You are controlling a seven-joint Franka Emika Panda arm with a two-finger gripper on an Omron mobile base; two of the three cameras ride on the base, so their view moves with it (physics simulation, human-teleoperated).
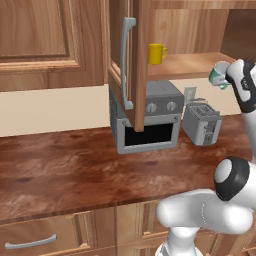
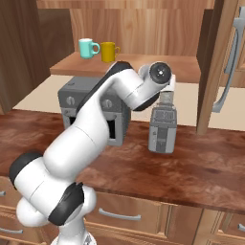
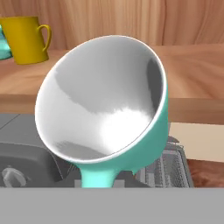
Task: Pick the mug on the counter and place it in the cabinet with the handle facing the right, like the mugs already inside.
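Arm stretched up w/ tool [image 1: 223, 80] gripping tilted teal mug [image 3: 105, 105] near cabinet shelf [image 1: 192, 65].

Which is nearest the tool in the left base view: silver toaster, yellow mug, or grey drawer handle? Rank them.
1. Silver slotted toaster, just below the tool holding the teal mug.
2. Yellow loop-handled mug, on cabinet shelf, leftward.
3. Grey drawer handle, far lower left.

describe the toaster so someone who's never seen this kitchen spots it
On the reddish-brown counter, below the open wall cabinet, two grey appliances stand side by side. The toaster is the smaller one on the right, with slots on top, unlike the wider toaster oven with its knobs and dark opening.
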